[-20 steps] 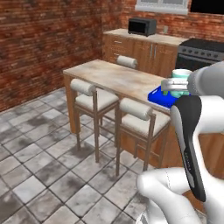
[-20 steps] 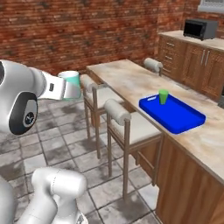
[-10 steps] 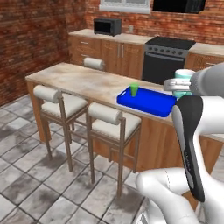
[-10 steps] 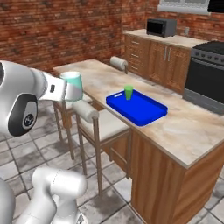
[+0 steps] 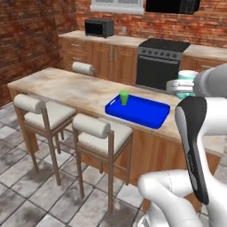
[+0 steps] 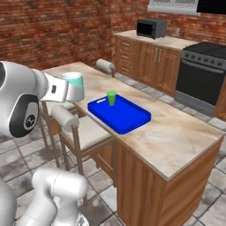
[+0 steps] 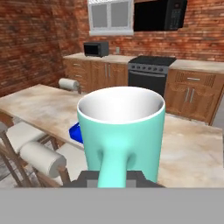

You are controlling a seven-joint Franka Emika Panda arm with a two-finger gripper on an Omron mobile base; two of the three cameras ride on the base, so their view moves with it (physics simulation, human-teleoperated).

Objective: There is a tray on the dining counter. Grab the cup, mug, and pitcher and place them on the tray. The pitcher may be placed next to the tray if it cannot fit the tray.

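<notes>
Both base views show the cup (image 5: 124, 97) on the tray (image 5: 146, 116); jaws apparently pinch the mug (image 7: 121, 135).

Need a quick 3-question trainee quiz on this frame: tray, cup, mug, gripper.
1. True or false: the cup stands on the tray.
2. What does the gripper hold?
A. the cup
B. the mug
C. nothing
3. Fill in: the tray lies on the ____ counter.

Key:
1. True; it stands upright near one end of the tray.
2. B; the jaws are shut on the mug's handle, and the mug is upright in the air beside the counter.
3. dining
</notes>
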